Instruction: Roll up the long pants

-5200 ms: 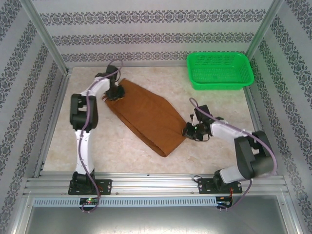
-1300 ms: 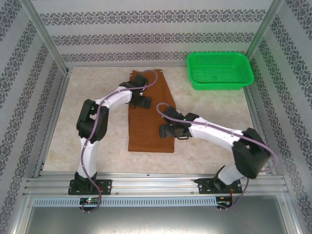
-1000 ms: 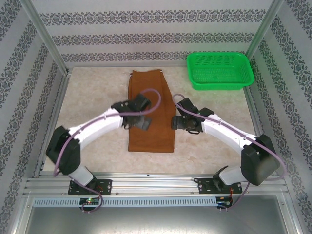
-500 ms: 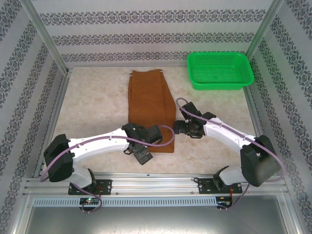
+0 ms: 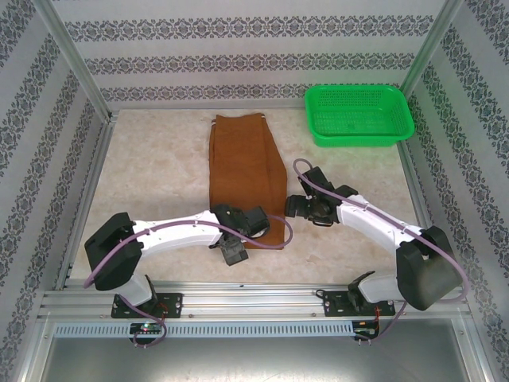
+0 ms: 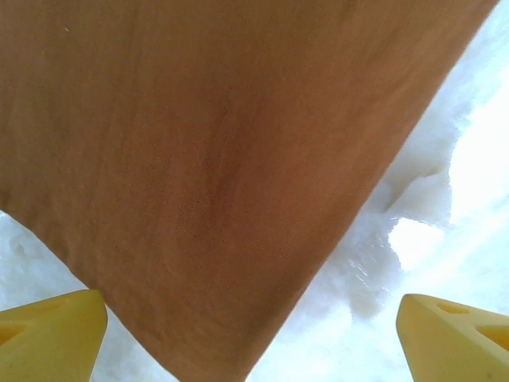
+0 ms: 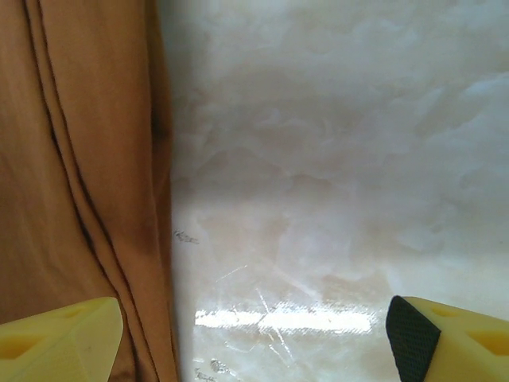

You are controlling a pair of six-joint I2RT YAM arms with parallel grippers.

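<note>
Well clear of green basket (image 5: 362, 137), long pants (image 5: 242, 167) lie flat (left pincer (image 6: 254, 338), right pincer (image 7: 254, 334): wide, empty).

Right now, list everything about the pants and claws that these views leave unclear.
- Top view: the left arm covers part of the near end of the pants; their waist detail is too small.
- Left wrist view: the bottom edge cuts the left claw to its fingertips; the cloth runs past the top.
- Right wrist view: the right claw is likewise cut; the cloth runs off the left edge.
</note>
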